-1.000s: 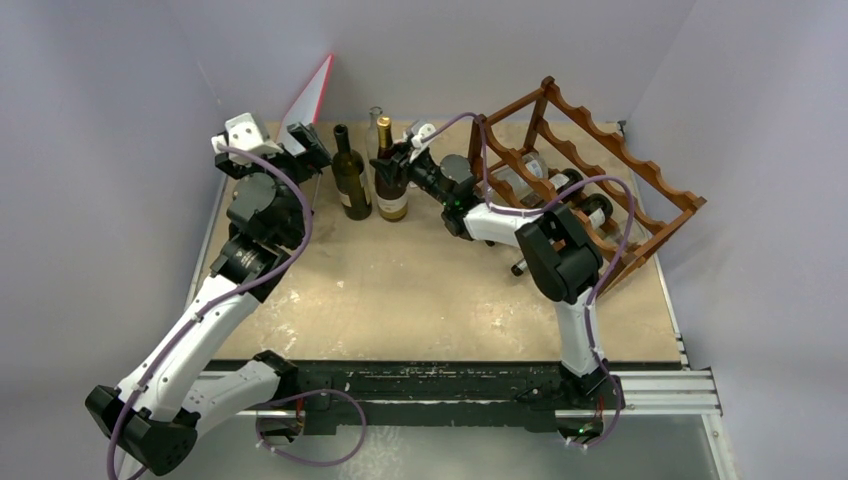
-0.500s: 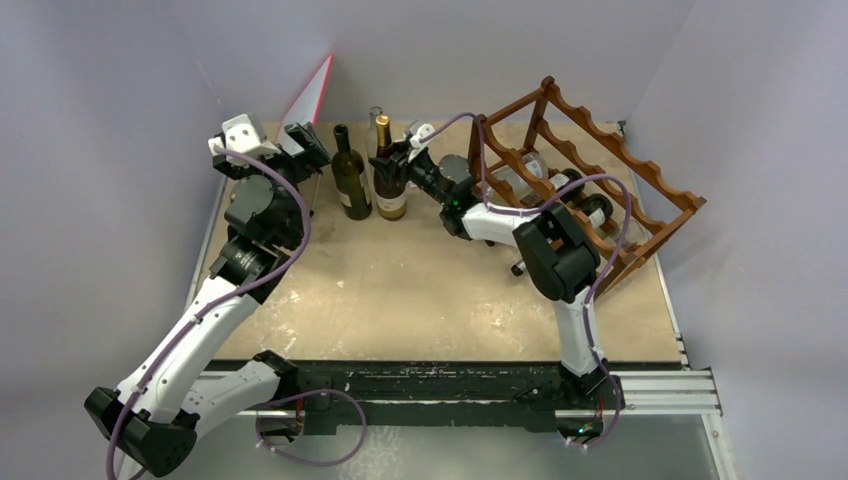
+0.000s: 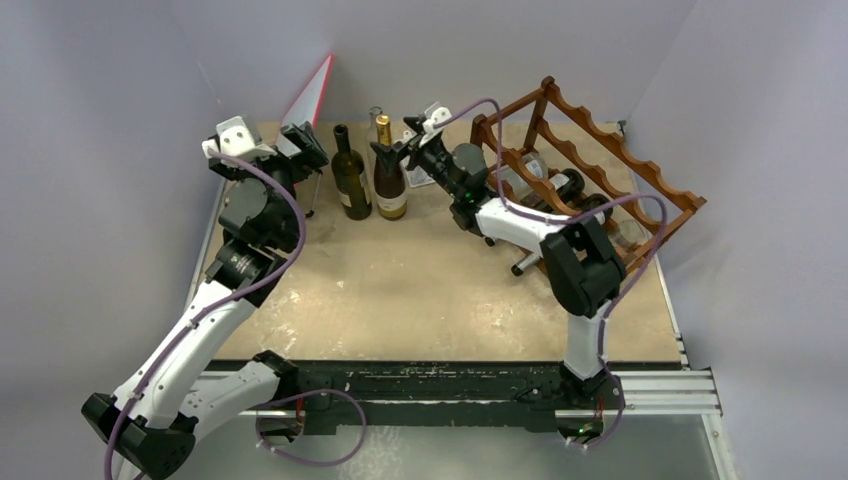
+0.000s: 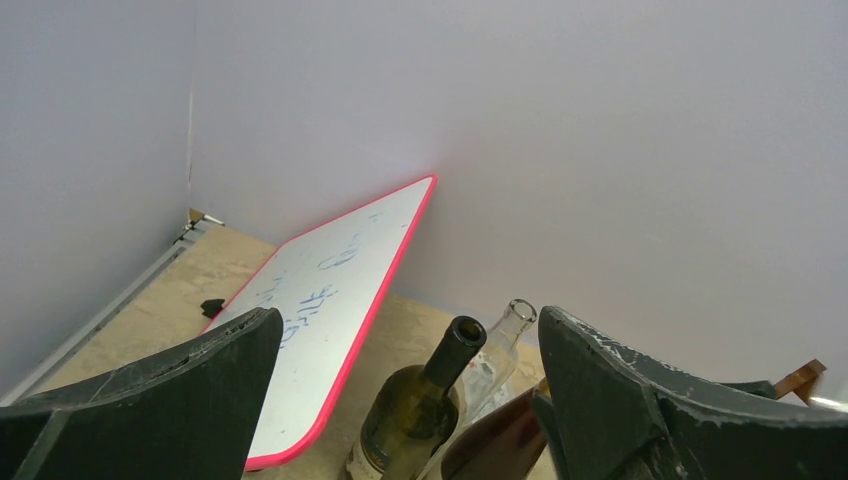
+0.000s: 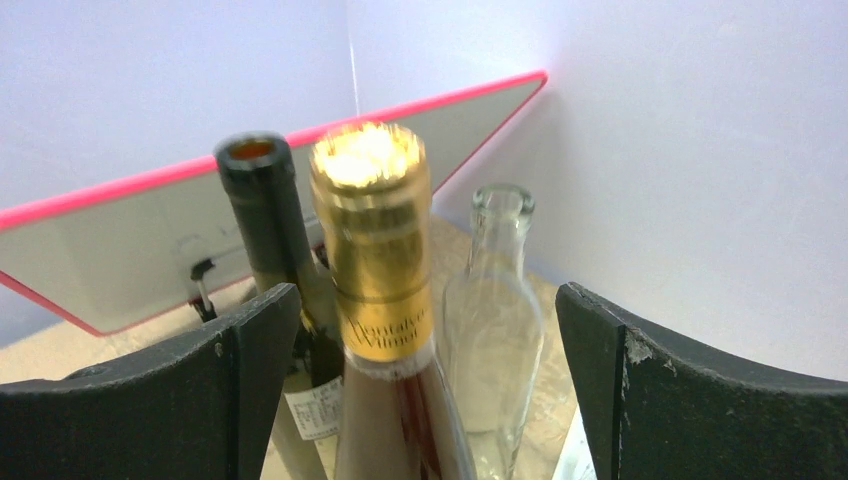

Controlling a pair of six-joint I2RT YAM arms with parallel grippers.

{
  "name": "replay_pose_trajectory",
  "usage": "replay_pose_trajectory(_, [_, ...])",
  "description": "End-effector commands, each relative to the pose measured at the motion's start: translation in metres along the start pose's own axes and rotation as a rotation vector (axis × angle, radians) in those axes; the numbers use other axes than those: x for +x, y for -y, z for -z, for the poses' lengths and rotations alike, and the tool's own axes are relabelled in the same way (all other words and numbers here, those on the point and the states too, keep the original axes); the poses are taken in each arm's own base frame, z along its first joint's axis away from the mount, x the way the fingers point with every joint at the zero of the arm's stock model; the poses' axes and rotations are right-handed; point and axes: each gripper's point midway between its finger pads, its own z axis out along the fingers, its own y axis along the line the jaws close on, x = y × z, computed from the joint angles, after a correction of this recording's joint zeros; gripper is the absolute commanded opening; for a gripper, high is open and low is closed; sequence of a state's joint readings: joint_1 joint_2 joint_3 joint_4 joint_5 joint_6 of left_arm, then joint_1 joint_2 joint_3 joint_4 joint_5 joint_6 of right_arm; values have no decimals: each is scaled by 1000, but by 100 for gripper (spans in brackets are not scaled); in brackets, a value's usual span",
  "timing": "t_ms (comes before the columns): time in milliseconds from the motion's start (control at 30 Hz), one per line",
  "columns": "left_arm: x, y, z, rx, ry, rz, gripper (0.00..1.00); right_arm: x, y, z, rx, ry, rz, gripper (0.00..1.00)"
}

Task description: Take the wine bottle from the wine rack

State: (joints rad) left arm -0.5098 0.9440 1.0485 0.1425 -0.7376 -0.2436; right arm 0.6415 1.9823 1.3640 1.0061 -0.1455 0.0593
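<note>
**Q:** What does the scene hold, biggest things first?

**A:** A tan tabletop (image 3: 400, 290), with the dark wooden wine rack (image 3: 640, 180) at its far right corner, set askew to the edges. Several racked bottles (image 3: 562, 183) lie in its cradles. A red-rimmed whiteboard (image 3: 312, 92) leans in the far left corner. Along the far edge between the two, three bottles stand upright: a dark green bottle (image 3: 350, 185), a gold-foil wine bottle (image 3: 389, 188) and, behind them, a clear glass bottle (image 5: 495, 300).

**Q:** And the arms?

**A:** The right gripper (image 5: 425, 310) sits level with the gold-foil neck, its jaws spread wide on either side and gripping nothing. The left gripper (image 4: 410, 330), equally wide and empty, hovers by the whiteboard, pointing about level toward the far wall.

**Q:** How far along is the job?

**A:** By the look of it, nearly done. The gold-foil wine bottle stands on the tabletop, apart from the rack and unheld, and is probably the one lifted out. Only drawing the right arm away seems left. Whether the racked bottles are meant to follow cannot be told.
</note>
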Motion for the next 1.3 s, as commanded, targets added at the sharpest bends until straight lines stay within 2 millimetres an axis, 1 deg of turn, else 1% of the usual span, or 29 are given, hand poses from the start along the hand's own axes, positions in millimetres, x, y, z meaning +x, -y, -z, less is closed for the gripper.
replay_pose_trajectory(0, [-19, 1, 3, 15, 54, 57, 100, -53, -1, 20, 22, 44, 5, 100])
replay_pose_trajectory(100, [-20, 2, 3, 25, 50, 61, 100, -52, -7, 43, 6, -21, 29, 100])
replay_pose_trajectory(167, [-21, 4, 4, 35, 51, 73, 100, -50, -8, 62, -3, -85, 82, 100])
replay_pose_trajectory(200, [-21, 5, 5, 38, 50, 75, 100, -57, -9, 73, -5, -103, 118, 100])
replay_pose_trajectory(233, [-21, 5, 4, 38, 50, 76, 100, -56, -9, 84, -7, -133, 150, 100])
replay_pose_trajectory(333, [-22, 5, 5, 39, 49, 87, 100, -49, -7, 119, -34, -246, 296, 100])
replay_pose_trajectory(400, [-24, 8, 7, 57, 47, 102, 100, -42, -9, 144, -75, -333, 383, 100])
replay_pose_trajectory(500, [-22, 14, 8, 78, 40, 109, 100, -38, -11, 181, -129, -439, 492, 100])
replay_pose_trajectory(567, [-20, 16, 9, 78, 33, 105, 100, -36, -7, 204, -148, -500, 574, 100])
replay_pose_trajectory(633, [-21, 18, 10, 84, 32, 111, 100, -39, 1, 221, -144, -550, 658, 100])
replay_pose_trajectory(667, [-21, 19, 10, 90, 31, 113, 100, -27, 4, 233, -158, -603, 701, 100])
replay_pose_trajectory(767, [-19, 21, 12, 90, 28, 105, 100, -4, 10, 258, -255, -718, 853, 98])
replay_pose_trajectory(867, [-17, 22, 14, 86, 24, 93, 100, 16, 19, 273, -307, -814, 949, 93])
replay_pose_trajectory(933, [-18, 22, 15, 91, 24, 93, 100, 31, 21, 281, -346, -860, 984, 89])
replay_pose_trajectory(967, [-17, 23, 15, 92, 24, 92, 100, 40, 23, 284, -369, -882, 1011, 86])
replay_pose_trajectory(1033, [-14, 23, 15, 86, 20, 83, 100, 57, 27, 288, -397, -922, 1042, 74])
replay_pose_trajectory(1067, [-13, 23, 14, 84, 18, 79, 100, 65, 28, 290, -418, -940, 1047, 70])
replay_pose_trajectory(1100, [-13, 23, 14, 83, 18, 79, 100, 70, 31, 288, -417, -952, 1061, 69])
replay_pose_trajectory(1200, [-12, 26, 14, 94, 12, 78, 100, 85, 44, 287, -397, -993, 1127, 69])
replay_pose_trajectory(1267, [-12, 25, 13, 89, 14, 75, 100, 98, 52, 290, -418, -1043, 1160, 69])
